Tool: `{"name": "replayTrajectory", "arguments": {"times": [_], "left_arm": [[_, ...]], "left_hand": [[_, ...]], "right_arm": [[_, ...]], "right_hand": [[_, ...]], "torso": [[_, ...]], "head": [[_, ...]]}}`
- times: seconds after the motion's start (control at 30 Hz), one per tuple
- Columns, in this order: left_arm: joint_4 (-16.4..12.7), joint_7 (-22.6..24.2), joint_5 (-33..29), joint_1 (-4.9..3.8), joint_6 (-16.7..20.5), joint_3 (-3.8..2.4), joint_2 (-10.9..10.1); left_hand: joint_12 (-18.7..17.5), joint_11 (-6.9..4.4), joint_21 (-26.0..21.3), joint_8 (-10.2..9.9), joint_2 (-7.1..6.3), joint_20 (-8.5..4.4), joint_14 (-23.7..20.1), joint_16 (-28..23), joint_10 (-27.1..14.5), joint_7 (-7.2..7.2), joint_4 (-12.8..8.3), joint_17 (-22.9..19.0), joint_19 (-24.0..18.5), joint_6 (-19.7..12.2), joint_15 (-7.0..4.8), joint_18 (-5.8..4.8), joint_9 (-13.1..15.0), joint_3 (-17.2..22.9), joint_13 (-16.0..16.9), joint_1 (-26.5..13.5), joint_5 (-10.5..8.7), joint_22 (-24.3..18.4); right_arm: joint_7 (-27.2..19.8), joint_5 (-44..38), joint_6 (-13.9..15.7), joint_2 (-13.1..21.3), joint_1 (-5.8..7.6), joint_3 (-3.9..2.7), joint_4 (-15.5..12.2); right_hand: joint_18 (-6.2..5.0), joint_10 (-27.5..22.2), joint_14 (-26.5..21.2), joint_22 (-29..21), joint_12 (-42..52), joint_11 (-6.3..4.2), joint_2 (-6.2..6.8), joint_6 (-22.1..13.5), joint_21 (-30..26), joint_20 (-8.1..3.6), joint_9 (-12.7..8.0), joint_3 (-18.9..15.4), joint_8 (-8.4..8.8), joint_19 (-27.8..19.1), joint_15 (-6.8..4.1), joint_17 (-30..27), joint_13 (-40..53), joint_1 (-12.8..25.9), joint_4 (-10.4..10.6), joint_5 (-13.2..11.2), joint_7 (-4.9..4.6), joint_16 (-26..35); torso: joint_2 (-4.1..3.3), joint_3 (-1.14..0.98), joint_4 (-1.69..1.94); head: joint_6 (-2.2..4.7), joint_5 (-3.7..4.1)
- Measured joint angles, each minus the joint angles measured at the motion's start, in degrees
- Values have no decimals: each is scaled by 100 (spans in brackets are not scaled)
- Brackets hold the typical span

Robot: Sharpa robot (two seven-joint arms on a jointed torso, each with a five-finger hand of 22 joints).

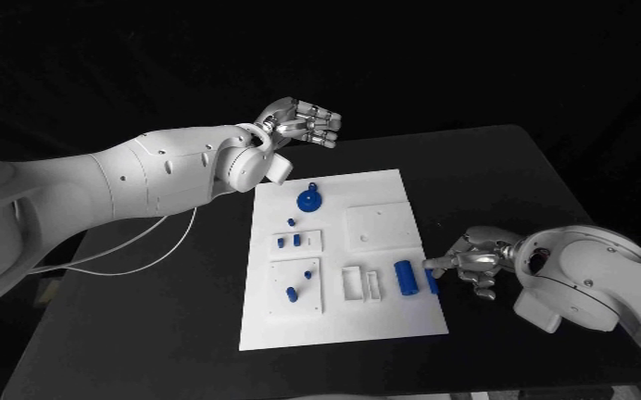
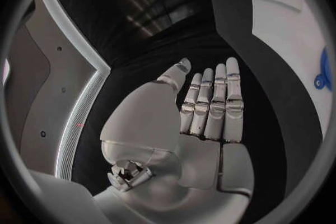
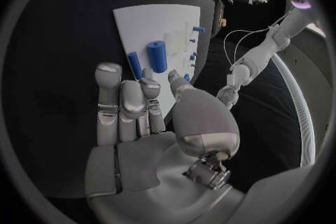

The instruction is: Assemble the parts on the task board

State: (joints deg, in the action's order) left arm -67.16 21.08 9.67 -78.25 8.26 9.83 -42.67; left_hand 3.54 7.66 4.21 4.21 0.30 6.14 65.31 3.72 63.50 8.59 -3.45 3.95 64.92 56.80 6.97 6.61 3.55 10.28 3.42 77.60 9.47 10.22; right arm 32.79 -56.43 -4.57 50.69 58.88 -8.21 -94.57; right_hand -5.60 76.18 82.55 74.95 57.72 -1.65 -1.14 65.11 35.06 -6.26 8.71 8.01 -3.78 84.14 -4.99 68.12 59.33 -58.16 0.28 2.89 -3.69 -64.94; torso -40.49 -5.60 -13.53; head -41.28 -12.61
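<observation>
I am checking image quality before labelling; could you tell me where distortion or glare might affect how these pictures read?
Head view: the white task board stands bright against the black table, its edges straight. Left wrist view: fisheye bends the board's edge into a curve beside the left hand. Right wrist view: the board bows likewise beyond the right hand, and a bright lamp flares at the rim.

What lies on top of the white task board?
On the task board lie small blue parts: a round one with a loop at the far end, a cylinder near the right hand, and small pegs on the left side. Anything beneath the board is covered.
</observation>
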Motion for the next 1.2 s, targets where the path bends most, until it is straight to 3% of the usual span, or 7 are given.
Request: {"name": "replayTrajectory", "arguments": {"times": [0.2,0.37,0.67,0.8,0.97,1.0,1.2], "left_arm": [[0,123,-64,6,30,0,-5],[-2,194,-108,19,55,0,-6],[-2,253,-160,36,66,0,-12],[1,262,-170,39,65,0,-12],[2,265,-176,42,61,0,-10],[3,265,-177,42,61,0,-10],[5,265,-184,44,56,0,-7]], "left_hand": [[0,-18,0,0,6,-37,112,0,18,0,41,32,38,0,-50,-8,0,-41,0,-4,0,-11],[0,-18,0,0,6,-52,113,0,18,0,57,35,52,0,-51,-39,0,-57,0,-4,0,-17],[0,-19,0,0,7,-52,113,0,18,0,57,34,52,0,-51,-40,0,-57,0,-4,0,-17],[0,-19,0,0,7,-52,113,0,18,0,80,43,52,0,-51,-40,0,-80,0,-4,0,-40],[0,-19,0,0,7,-52,113,0,18,0,80,44,52,0,-51,-41,0,-80,0,-3,0,-44],[0,-19,0,-1,7,-51,113,0,18,0,80,44,52,0,-51,-41,0,-80,0,-3,0,-44],[0,-19,0,-1,7,-51,113,0,18,0,80,44,52,0,-51,-41,0,-80,0,-3,0,-55]], "right_arm": [[287,56,-82,-196,1,113,14],[412,56,-118,-323,0,189,45],[508,-74,-102,-487,-6,241,68],[530,-235,-79,-553,-6,249,76],[544,-630,-39,-633,-5,297,96],[544,-715,-28,-651,-4,305,100],[544,-1159,68,-785,4,340,125]], "right_hand": [[-1,52,56,-10,-108,-9,-38,-5,0,1,-70,49,0,0,-2,187,144,38,-114,0,-6,174],[-1,52,77,-25,-141,-9,17,-18,27,1,-67,88,0,0,18,243,194,94,-153,0,-18,208],[-3,93,95,-46,-141,-9,173,-19,54,2,-40,195,0,0,0,318,268,154,-56,0,-18,266],[-4,93,108,-57,-163,-9,332,-49,63,2,-27,274,0,0,13,358,300,133,93,0,-10,293],[-6,109,107,-57,-191,-25,680,-49,92,2,-29,468,-5,0,13,387,319,98,433,0,-10,321],[40,114,108,-56,-191,-29,724,-47,92,2,-28,495,-20,0,13,391,320,85,507,0,-7,332],[78,114,119,-63,-213,-29,831,-60,93,2,-38,385,-30,0,0,401,335,90,818,0,-21,332]], "torso": [[0,10,10],[-5,18,13],[-11,18,7],[-13,18,2],[-15,18,-2],[-15,18,-2],[-17,18,-3]], "head": [[-8,12],[-24,-11],[-49,-72],[-53,-92],[-58,-115],[-60,-119],[-66,-133]]}}
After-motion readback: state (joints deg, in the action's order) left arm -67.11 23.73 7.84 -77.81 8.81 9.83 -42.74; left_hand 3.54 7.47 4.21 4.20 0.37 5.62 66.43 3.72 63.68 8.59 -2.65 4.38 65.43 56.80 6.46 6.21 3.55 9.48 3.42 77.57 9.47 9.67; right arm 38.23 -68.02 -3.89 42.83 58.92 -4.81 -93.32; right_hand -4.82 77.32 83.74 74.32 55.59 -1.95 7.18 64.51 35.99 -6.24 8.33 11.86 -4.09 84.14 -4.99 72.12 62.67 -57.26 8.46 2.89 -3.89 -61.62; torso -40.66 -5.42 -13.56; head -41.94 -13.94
